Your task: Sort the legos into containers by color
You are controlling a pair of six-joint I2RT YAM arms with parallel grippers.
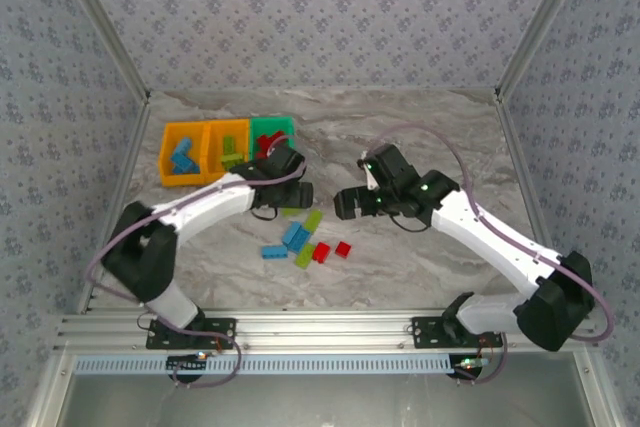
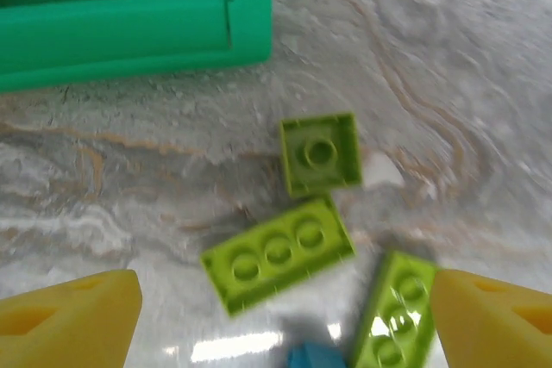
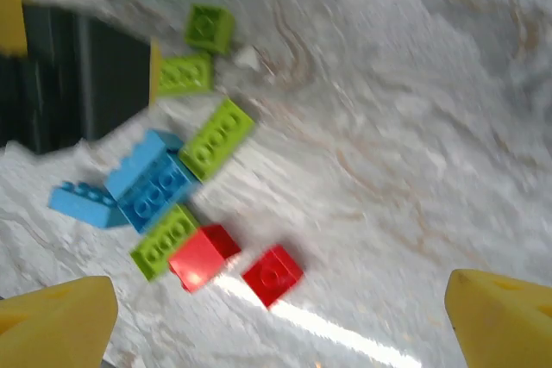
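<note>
I see three containers (image 1: 186, 127) far-left on my table (image 1: 430, 147). Both claws gape wide, empty: left gripper (image 2: 283, 299) over a flat lime brick (image 2: 278, 253), its long axis rising rightward; right gripper (image 3: 280, 299) above loose legos (image 3: 164, 183).

Bright, even light; both wrist views are blurred, with white glare streaks on the table (image 3: 431, 170).

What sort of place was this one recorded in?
Probably a lab test cell: patterned backdrop walls enclose a marble-look table, and two robot arms are bolted to an aluminium rail at its near edge.
</note>
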